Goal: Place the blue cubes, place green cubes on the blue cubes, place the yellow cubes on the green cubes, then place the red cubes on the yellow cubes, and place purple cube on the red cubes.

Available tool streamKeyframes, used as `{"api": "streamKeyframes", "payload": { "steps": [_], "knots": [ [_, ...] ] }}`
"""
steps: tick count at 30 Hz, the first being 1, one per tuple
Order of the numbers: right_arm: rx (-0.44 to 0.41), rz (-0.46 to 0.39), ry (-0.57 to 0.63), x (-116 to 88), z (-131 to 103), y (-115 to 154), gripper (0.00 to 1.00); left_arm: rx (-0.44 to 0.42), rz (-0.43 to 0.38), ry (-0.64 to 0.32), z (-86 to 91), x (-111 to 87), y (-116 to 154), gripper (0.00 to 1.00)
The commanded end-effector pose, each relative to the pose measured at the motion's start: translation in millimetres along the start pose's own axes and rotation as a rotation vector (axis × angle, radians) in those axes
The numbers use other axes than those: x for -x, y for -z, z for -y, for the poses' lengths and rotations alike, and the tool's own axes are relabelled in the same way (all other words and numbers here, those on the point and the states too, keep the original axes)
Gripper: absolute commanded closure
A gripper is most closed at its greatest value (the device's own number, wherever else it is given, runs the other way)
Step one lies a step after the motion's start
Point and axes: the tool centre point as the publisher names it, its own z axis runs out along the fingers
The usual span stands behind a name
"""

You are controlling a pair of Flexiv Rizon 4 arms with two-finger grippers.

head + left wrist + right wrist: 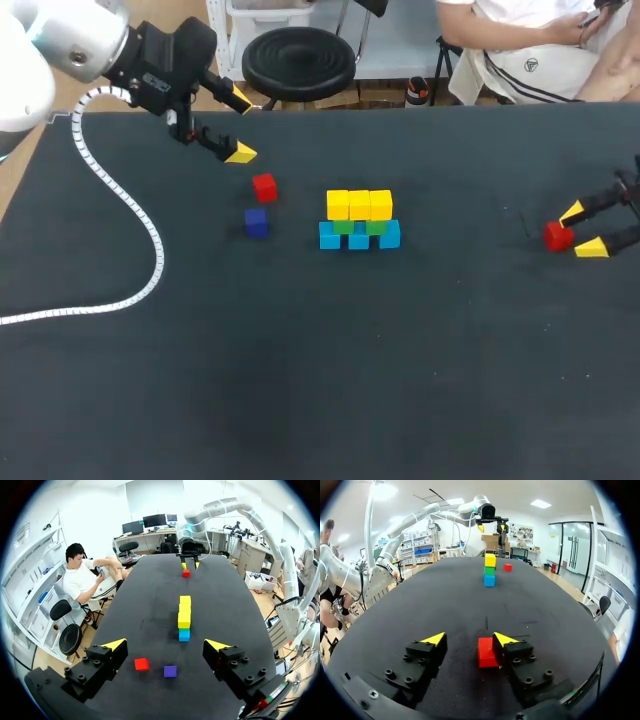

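Left gripper (166, 645) spread wide over the table (145, 605)
Red cube (141, 664) and purple cube (170, 671) lie side by side just ahead; farther on stands the blue-green-yellow stack (184, 620), then a second red cube (186, 573) at the right gripper (190, 565)'s tips

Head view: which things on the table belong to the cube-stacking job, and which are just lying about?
Job: blue cubes, green cubes, yellow cubes, left red cube, purple cube, right red cube.
Lying about: nothing.
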Motion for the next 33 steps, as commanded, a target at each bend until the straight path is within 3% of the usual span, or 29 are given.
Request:
{"api": "streamKeyframes", "payload": {
  "steps": [1,19,26,33],
  "knots": [
    [-0.017,0.001,0.007,1,-2,-2,0.0,0.001,0.001,-0.001,0.1,-0.4,0,0.0],
    [0.0,0.017,0.014,-5,28,1,0.0,0.001,0.001,-0.001,0.1,-0.4,0,0.0],
    [0.009,0.022,-0.019,-17,28,-3,0.0,0.001,0.001,-0.001,0.1,-0.4,0,0.0],
    [0.0,0.023,-0.013,-15,26,-2,0.0,0.001,0.001,-0.001,0.1,-0.4,0,0.0]
  ]
}}
